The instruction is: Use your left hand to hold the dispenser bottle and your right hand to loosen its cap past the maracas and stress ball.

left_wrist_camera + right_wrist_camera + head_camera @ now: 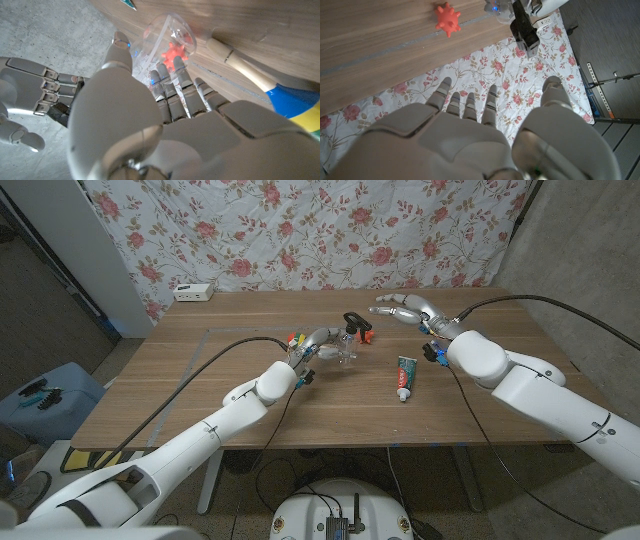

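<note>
From above we see our left hand (pixel 322 340) holding the clear dispenser bottle (pixel 345 348); its wrist view adds the orange stress ball (pixel 175 51) behind. Our right hand (pixel 408 309) hovers wide.

One dispenser bottle (pixel 345 348), one stress ball (pixel 366 336), one maraca (pixel 295 340), one tube (pixel 405 377).

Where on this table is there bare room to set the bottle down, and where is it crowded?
Bare wood spans the near strip between the toothpaste tube and the table front edge, plus the far left around the white box. It is crowded mid-table: the left hand holds the dispenser bottle beside the maracas and stress ball.
</note>
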